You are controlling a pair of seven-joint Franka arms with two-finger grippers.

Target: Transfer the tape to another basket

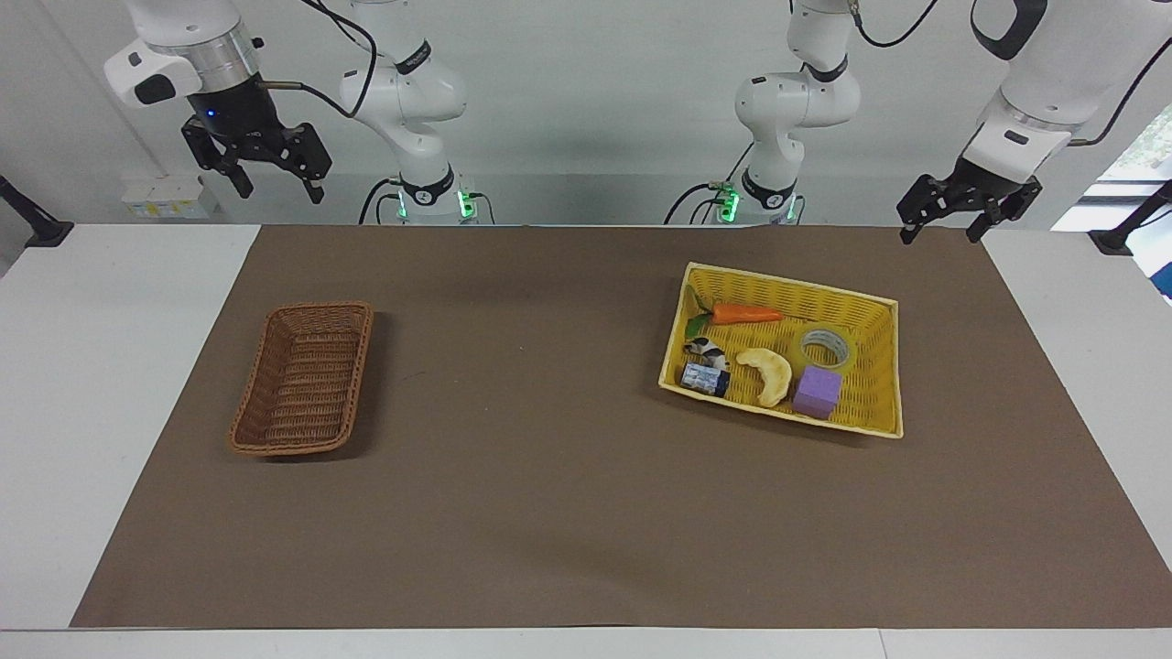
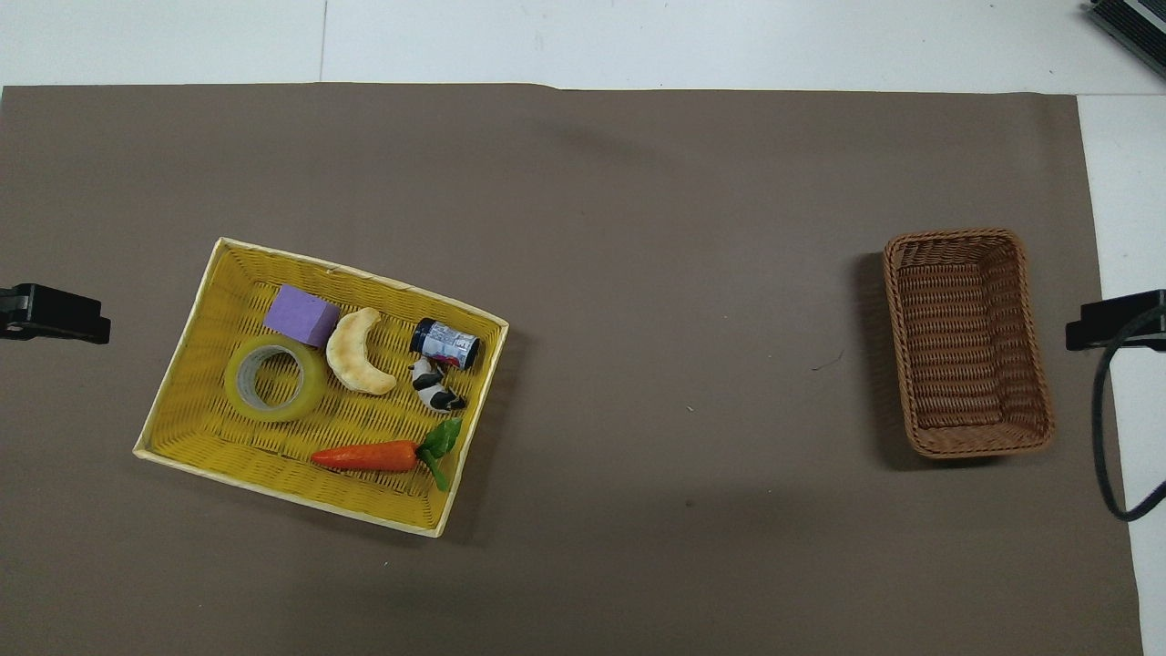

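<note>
Toward the right arm's end of the table, the right gripper (image 1: 275,169) is hanging raised, jaws wide open and empty, above the table's right side, with the brown basket (image 1: 304,378) sitting empty. The tape (image 1: 828,348) is lying flat in the yellow basket (image 1: 879,366), touching a purple block (image 1: 818,392). The left gripper (image 1: 943,220) is waiting open and empty nearby; it would do best coming straight down, one finger inside the ring, away from the block.

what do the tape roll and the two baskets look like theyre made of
The tape: translucent yellowish plastic film, glossy, wound on a pale core, probably cardboard. The brown basket: woven wicker or rattan-like strands, matte; ribbed weave shows. The yellow basket: woven too, bright even colour suggests plastic or dyed fibre, with a pale rim.
</note>
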